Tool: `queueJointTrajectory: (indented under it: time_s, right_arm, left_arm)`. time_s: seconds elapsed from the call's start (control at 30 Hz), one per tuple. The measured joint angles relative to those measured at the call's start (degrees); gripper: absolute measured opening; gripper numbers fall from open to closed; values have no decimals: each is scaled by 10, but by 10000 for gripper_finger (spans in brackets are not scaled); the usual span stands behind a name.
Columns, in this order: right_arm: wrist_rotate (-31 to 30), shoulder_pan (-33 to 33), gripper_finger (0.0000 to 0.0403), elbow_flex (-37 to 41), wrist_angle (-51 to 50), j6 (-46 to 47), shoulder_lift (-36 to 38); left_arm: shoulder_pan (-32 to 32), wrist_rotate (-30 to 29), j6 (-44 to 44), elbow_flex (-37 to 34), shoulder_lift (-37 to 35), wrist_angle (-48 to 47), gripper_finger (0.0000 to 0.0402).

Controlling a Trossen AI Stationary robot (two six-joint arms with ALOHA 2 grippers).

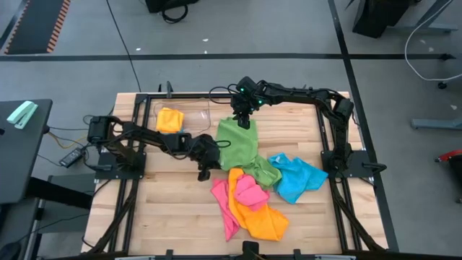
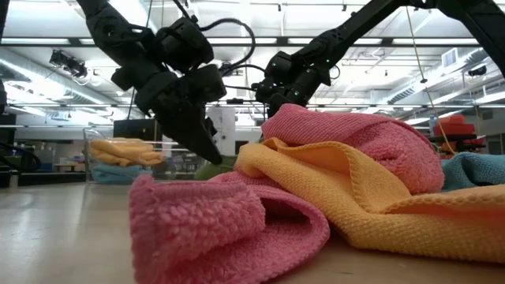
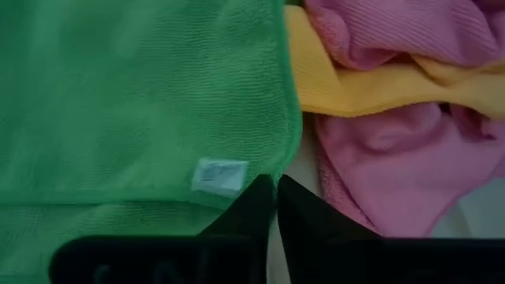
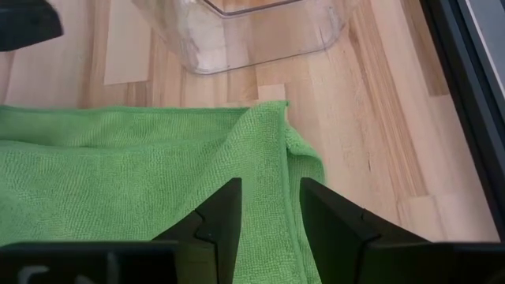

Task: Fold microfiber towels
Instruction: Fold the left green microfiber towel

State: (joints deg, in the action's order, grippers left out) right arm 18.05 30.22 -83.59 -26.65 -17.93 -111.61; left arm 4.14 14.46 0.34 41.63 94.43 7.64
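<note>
A green microfiber towel [image 1: 238, 148] lies spread on the wooden table, its far edge [image 4: 158, 110] resting on the wood by the clear bin. My right gripper [image 1: 244, 121] is at that far edge, part open above the cloth. My left gripper [image 1: 203, 173] is shut, its tips at the towel's near left corner, beside a white label [image 3: 219, 175]. Pink [image 1: 249, 193] and orange-yellow [image 1: 260, 220] towels lie crumpled in a pile at the near middle, and a blue towel [image 1: 296, 179] lies right of them. My left gripper has its shut fingertips [image 3: 260, 197] at the green towel's corner [image 3: 278, 172] by the label, slanting down. I cannot tell whether they pinch the edge or only touch it. My right gripper has nothing between its two fingers, held above the green towel, close to the far corner. The fingers slant down from the table's far right. The towel lies on the table.
The clear plastic bin [image 1: 193, 108] stands at the far left with a folded orange-yellow towel [image 1: 170, 119] in it. In the low view the pink and orange pile [image 2: 339, 181] hides most of the green towel. Bare wood shows at the near left [image 1: 173, 217].
</note>
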Motion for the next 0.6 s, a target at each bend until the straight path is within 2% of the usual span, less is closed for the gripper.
queueJointTrajectory:
  time_s: [0.1,0.4,0.6]
  right_arm:
    - [0,0,138,0,-1,3,0]
    - [0,0,138,0,-5,2,0]
    - [0,0,138,0,-5,-2,0]
  left_arm:
    - [7,0,7,0,0,-4,45]
    - [-8,-1,101,0,0,-11,60]
    - [-22,-30,129,0,0,-7,61]
